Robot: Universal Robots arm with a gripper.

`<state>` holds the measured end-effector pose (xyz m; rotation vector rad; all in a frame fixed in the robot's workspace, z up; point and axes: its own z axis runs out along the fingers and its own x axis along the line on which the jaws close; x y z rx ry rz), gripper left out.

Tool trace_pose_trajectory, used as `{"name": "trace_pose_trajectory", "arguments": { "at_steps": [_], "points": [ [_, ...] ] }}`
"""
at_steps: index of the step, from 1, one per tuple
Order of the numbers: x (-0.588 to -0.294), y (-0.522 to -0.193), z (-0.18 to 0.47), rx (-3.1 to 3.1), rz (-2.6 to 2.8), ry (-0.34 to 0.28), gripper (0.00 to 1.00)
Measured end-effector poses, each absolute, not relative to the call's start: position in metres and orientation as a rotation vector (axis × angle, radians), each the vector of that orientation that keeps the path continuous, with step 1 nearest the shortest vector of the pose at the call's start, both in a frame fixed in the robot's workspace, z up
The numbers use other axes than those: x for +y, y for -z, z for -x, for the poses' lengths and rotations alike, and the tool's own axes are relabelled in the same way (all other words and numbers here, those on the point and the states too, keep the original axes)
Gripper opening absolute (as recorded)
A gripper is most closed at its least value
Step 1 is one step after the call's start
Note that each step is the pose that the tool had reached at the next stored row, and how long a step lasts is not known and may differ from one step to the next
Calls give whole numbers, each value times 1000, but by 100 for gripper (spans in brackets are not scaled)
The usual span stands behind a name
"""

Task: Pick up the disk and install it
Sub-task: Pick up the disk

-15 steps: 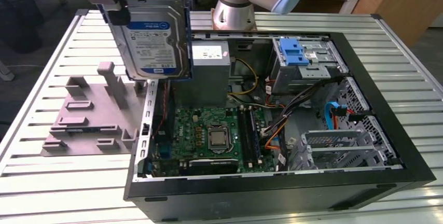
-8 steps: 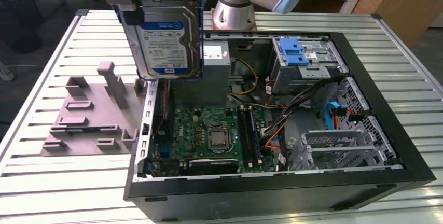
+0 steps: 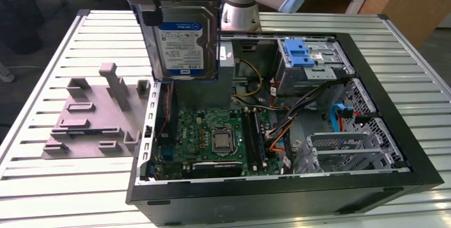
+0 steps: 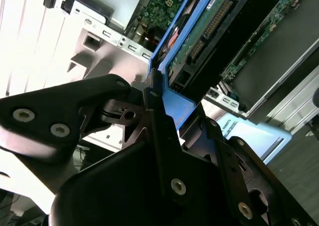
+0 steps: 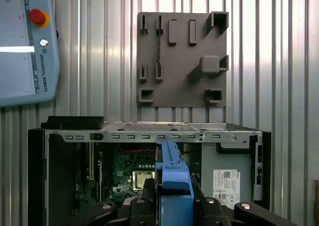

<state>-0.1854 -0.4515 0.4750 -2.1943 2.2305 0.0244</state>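
The gripper (image 4: 153,94) is clamped tight on the blue-framed edge of the disk (image 3: 185,43) and holds it upright in the air over the open computer case (image 3: 405,149). The exterior view cuts off most of the gripper at its upper edge. In both wrist views the disk appears edge-on with its label hidden, and it covers part of the motherboard (image 5: 124,171). A grey fixture plate (image 5: 182,81) lies on the tabletop (image 3: 42,186) beside the case.
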Motion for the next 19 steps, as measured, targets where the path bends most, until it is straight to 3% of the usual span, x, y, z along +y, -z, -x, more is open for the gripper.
{"name": "trace_pose_trajectory", "arguments": {
  "at_steps": [19],
  "points": [
    [-452,-475,156,2230,2194,-25,37]
  ]
}}
